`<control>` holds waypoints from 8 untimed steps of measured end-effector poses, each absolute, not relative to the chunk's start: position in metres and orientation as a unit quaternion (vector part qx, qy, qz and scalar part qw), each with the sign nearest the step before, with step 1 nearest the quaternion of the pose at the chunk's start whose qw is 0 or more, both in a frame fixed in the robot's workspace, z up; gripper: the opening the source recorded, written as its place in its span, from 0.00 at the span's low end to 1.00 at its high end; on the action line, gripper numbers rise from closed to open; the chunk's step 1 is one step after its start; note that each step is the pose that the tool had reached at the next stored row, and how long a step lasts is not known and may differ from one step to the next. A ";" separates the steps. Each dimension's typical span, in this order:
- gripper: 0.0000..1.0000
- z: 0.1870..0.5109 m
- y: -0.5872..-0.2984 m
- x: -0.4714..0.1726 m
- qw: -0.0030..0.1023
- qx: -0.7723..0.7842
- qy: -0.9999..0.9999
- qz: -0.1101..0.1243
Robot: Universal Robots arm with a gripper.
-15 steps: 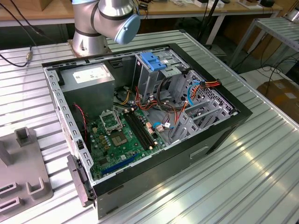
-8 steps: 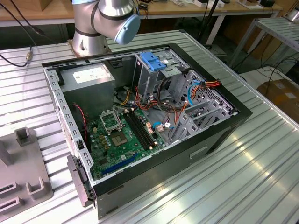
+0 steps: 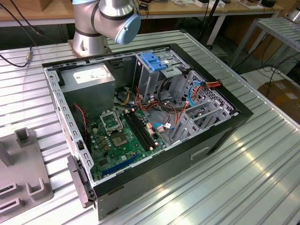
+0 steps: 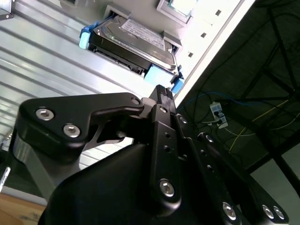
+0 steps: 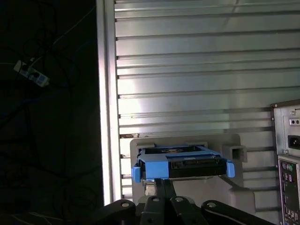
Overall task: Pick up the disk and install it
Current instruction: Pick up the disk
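One flat rectangular grey metal hard drive with a white label (image 4: 136,40), framed by a single bright blue plastic rail, lies in one pale grey moulded holder (image 5: 215,185). The holder sits on the ribbed aluminium desk (image 5: 187,70), close to the desk's edge. In the first wrist view the same drive (image 5: 187,166) shows its dark connector end, with one blue tab at each corner, two in all. The perforated rear panel of the computer case (image 5: 286,140) stands near the holder.

One black tool (image 4: 161,90) points at the blue end of the drive. In both wrist views its jaws stand clenched together with nothing between them. Its tip (image 5: 159,183) points toward the rail, but how far it is from the rail, and whether it touches, cannot be told.

In the exterior view one open black computer case (image 3: 220,136) lies on its side in the middle of the desk (image 3: 243,178). Inside it are one green motherboard (image 3: 122,136), one grey power supply box (image 3: 89,77) and one grey drive cage topped by a blue plastic bracket (image 3: 153,61). The silver base of the one robot arm (image 3: 105,21) stands behind the case. One flat grey fixture plate with upright blocks (image 3: 23,178) rests at the exterior view's left.
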State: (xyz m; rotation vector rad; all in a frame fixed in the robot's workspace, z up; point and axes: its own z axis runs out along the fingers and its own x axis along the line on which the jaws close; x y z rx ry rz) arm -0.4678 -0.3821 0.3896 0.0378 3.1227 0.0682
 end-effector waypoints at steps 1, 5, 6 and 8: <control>0.10 0.390 -0.382 -0.468 0.009 0.004 1.000 0.022; 0.10 0.389 -0.382 -0.468 0.008 -0.034 0.999 0.022; 0.10 0.389 -0.382 -0.468 0.008 -0.047 0.999 0.022; 0.10 0.389 -0.382 -0.468 0.007 -0.072 0.997 0.022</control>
